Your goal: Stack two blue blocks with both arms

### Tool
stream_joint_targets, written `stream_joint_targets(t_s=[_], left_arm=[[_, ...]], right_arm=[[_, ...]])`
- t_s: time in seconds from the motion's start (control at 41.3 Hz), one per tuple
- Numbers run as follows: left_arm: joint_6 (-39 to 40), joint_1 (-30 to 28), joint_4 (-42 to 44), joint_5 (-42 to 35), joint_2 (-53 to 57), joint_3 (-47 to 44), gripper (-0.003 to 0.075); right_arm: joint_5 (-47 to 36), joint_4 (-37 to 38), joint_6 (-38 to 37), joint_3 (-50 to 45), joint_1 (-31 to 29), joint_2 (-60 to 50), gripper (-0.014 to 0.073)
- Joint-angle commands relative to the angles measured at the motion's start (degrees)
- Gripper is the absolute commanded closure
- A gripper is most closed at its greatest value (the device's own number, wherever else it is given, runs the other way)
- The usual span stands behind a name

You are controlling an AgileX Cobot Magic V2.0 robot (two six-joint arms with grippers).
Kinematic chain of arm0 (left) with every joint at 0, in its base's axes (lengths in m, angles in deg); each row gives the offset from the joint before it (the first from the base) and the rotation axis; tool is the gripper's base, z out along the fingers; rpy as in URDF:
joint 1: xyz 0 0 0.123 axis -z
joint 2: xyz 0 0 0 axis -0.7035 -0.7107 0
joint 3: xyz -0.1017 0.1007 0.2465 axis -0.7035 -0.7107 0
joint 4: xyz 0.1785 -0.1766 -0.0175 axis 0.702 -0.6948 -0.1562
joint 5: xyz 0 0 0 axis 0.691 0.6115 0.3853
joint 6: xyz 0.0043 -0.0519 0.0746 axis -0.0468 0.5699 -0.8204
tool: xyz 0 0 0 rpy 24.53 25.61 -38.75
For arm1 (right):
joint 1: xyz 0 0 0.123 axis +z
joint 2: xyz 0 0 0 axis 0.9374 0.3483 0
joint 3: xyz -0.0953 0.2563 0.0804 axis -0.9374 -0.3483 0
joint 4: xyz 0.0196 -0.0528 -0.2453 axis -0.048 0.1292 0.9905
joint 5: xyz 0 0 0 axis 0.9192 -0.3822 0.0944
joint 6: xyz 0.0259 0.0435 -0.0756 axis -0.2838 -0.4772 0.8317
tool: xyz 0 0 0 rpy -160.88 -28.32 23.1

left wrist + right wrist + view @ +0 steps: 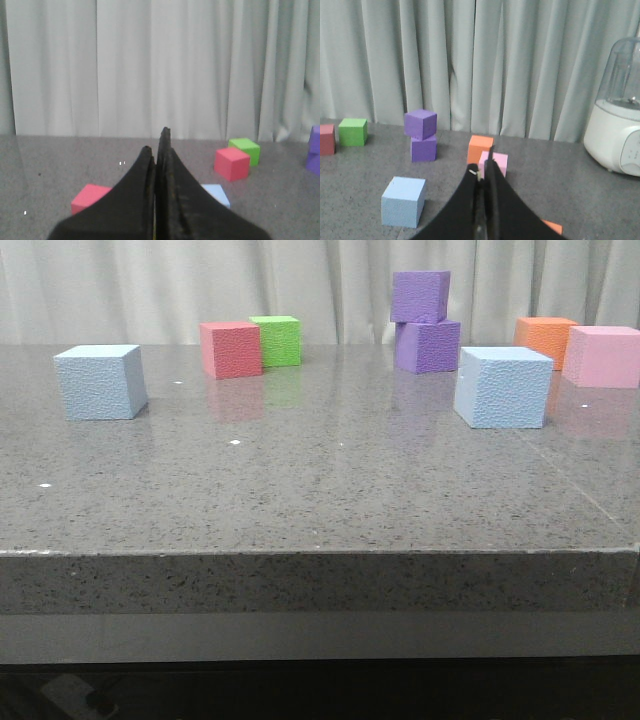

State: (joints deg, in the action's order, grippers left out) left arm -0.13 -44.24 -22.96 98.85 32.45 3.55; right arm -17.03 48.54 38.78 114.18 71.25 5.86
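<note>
Grippers both empty, fingers pressed together. Left gripper (159, 150) shows only in the left wrist view: black curved fingers closed tip to tip, raised off the grey speckled worktop (320, 490). Just beyond and to the right of its fingers, a corner of one blue block (216, 193) peeks out, mostly hidden behind the finger. A pink-red cube (89, 197) lies to the other side of the fingers; a red cube (231, 163) and a green cube (245, 149) stand farther ahead, touching or nearly so.

Right gripper (483, 167) likewise closed, nothing between the fingers. Second blue block (403, 201) sits ahead and to the left of it, clear of the fingers. Straight past the tips: a pink cube (498, 163) with an orange cube (480, 148) behind it. Two purple cubes (422, 134) stacked, upper one twisted, farther left. White blender (617, 112) off to the right.

Front view: no gripper in frame. Blue blocks well apart, left one (100, 381) near the worktop's left side, right one (503, 387) toward the right, both flat on the worktop, unstacked.
</note>
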Motion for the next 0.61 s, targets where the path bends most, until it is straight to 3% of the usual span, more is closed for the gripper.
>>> stream_joint_targets(t_s=[0.0, 0.17, 0.581], left_arm=[[-0.06, 0.30, -0.54, 0.40, -4.87, 2.95, 0.0741], [-0.06, 0.30, -0.54, 5.41, -10.28, 2.68, 0.0741], [-0.06, 0.30, -0.54, 5.68, -18.06, 2.24, 0.0740]], right_arm=[[1.51, 1.01, 0.42, 3.88, -0.20, 5.34, 0.0659], [6.98, 0.90, 0.42, 3.78, -0.20, 11.02, 0.0659], [9.06, 0.42, 0.42, 1.74, -0.20, 19.73, 0.0657]])
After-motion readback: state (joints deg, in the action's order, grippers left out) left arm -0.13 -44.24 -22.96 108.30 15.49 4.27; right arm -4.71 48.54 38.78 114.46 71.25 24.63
